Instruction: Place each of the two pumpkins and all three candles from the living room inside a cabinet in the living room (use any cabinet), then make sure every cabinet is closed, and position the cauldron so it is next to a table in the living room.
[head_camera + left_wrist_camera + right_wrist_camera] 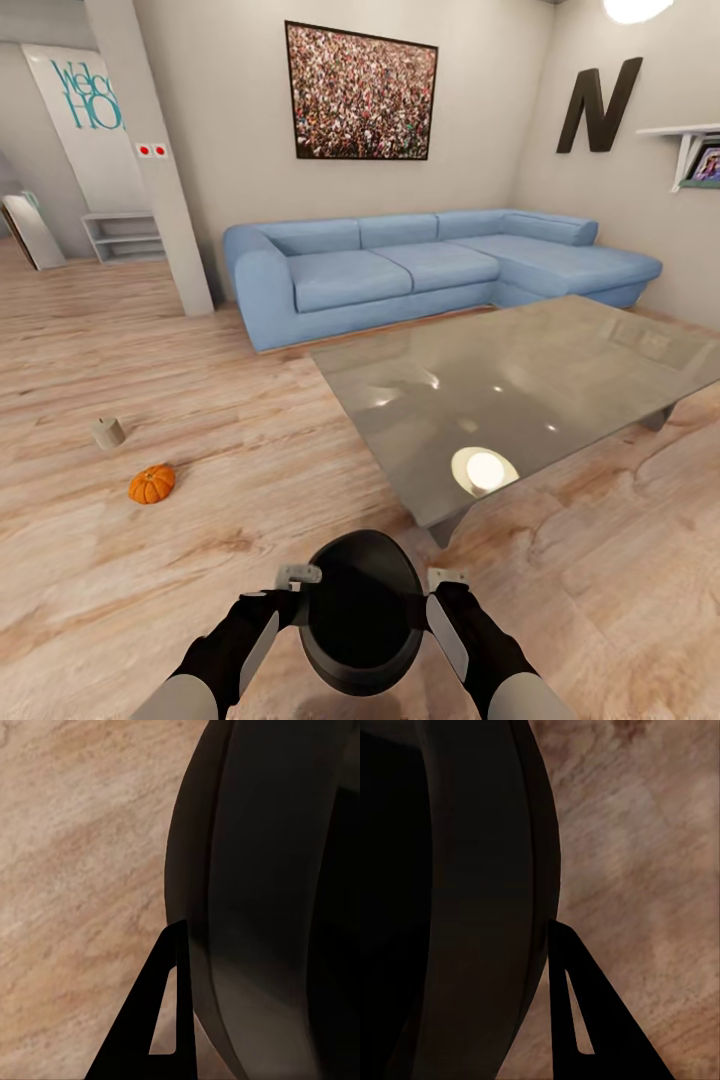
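The glass-topped coffee table (520, 390) stands just ahead to your right, on the wood floor (200, 400). You carry the black cauldron (362, 610) low in front of the trunk, pinched between the left gripper (298, 577) and right gripper (446, 580), each with a finger (161, 1020) against its outer wall; whether either is closed on the rim I cannot tell. It looks rigid, smooth-sided, probably heavy: grip at the rim on opposite sides. The pumpkin (152, 484) and a candle (108, 432) lie on the floor to the left.
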